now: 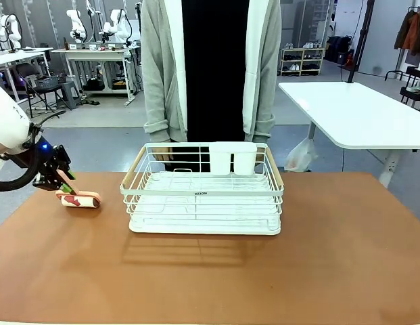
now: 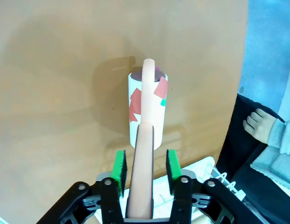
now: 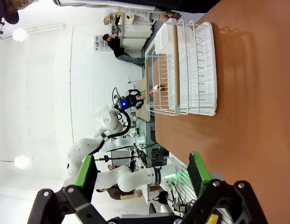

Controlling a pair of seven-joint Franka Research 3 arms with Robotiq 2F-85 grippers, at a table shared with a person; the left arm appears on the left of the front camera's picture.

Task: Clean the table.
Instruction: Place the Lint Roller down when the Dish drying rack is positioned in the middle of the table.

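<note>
A lint roller (image 1: 79, 200) with a white drum, red patches and a pale pink handle lies on the reddish-brown table (image 1: 264, 271) at the far left. My left gripper (image 1: 61, 181) is at its handle, just above the tabletop. In the left wrist view the handle of the lint roller (image 2: 147, 107) runs between the green pads (image 2: 119, 165) with a small gap on each side, so my left gripper (image 2: 146, 165) stands open around it. My right gripper (image 3: 140, 172) is open and holds nothing, off the table's (image 3: 257, 93) side.
A white wire dish rack (image 1: 203, 196) with wooden handles stands at the middle of the table's far side; it also shows in the right wrist view as the rack (image 3: 187, 70). A person (image 1: 210, 68) in a grey cardigan stands behind it, one hand (image 2: 257, 123) hanging down. A white-topped table (image 1: 358, 112) stands at the back right.
</note>
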